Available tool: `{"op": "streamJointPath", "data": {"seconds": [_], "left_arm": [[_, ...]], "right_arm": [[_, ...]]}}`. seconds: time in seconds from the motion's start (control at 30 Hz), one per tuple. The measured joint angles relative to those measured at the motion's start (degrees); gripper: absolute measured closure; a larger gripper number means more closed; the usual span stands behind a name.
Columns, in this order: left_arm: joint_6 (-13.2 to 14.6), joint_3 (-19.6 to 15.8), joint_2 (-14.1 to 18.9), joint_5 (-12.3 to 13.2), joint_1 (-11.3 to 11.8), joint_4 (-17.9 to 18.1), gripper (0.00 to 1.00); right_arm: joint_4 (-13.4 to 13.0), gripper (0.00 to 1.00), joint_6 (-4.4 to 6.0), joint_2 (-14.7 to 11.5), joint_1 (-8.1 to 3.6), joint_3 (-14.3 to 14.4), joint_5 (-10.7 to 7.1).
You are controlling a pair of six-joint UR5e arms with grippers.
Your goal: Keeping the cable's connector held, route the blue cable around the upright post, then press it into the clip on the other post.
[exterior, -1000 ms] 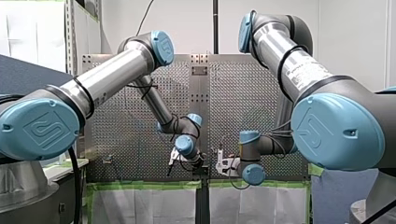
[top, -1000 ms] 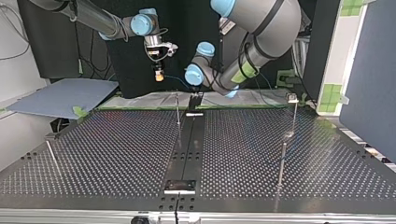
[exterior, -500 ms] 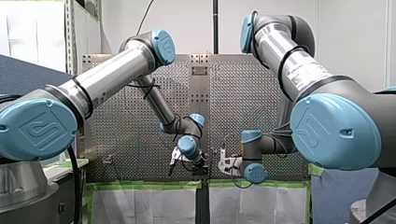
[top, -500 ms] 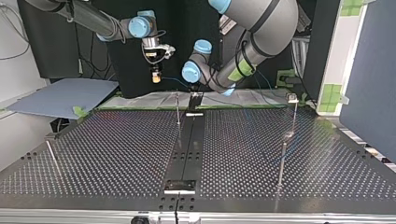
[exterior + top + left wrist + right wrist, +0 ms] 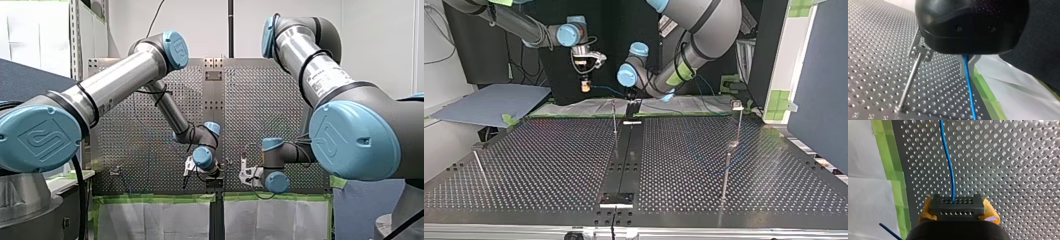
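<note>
In the right wrist view my right gripper [image 5: 958, 213] is shut, its yellow pads clamping a black connector [image 5: 957, 206]. The blue cable [image 5: 949, 160] runs straight out ahead of it over the perforated table. In the top view that gripper [image 5: 585, 86] hangs above the table's far edge, and the blue cable [image 5: 606, 90] stretches across to my left gripper [image 5: 630, 96]. In the left wrist view my left gripper [image 5: 968, 63] has its metal fingers shut on the blue cable [image 5: 969, 90]. A thin post with a clip head [image 5: 919, 51] stands just beside it.
More slim posts rise from the table in the top view: one by the central rail [image 5: 614, 119], two at the right [image 5: 739, 122] [image 5: 725, 172], a leaning one at the left [image 5: 480, 169]. Green tape [image 5: 895, 182] and white sheeting border the far edge.
My right gripper has carried the connector toward the top view's left and slightly lower, drawing out the cable. My left gripper has shifted a little the same way, still gripping the cable.
</note>
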Motion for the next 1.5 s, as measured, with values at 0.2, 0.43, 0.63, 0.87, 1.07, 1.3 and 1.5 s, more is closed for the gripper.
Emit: {"op": "streamJointPath", "data": {"seconds": [0.2,0.43,0.63,0.87,1.07,1.3,1.5], "left_arm": [[-0.5,0.0,0.0,0.1,-0.3,2.3,1.0],[-0.4,0.0,0.0,0.1,-0.7,4.1,1.0],[-0.1,0.0,0.0,0.1,-0.8,5.4,1.0],[1.3,0.0,0.0,0.2,-0.8,5.8,1.0],[1.9,0.0,0.0,0.2,-0.6,5.2,1.0],[2.1,0.0,0.0,0.2,-0.4,5.1,1.0],[2.1,0.0,0.0,0.6,-0.4,5.1,1.0]], "right_arm": [[0.0,1.0,0.12,0.0,-1.16,-0.4,-0.33],[-0.3,1.0,0.15,0.1,-2.54,-0.9,-1.81],[-0.4,1.0,0.27,0.1,-3.72,-1.9,-3.54],[-0.4,1.0,0.51,0.1,-5.28,-2.5,-5.24],[-0.5,1.0,0.54,0.2,-6.6,-2.8,-6.65],[-0.5,1.0,0.69,0.2,-7.85,-3.1,-9.41],[-0.5,1.0,0.65,0.3,-8.71,-3.4,-10.48]]}}
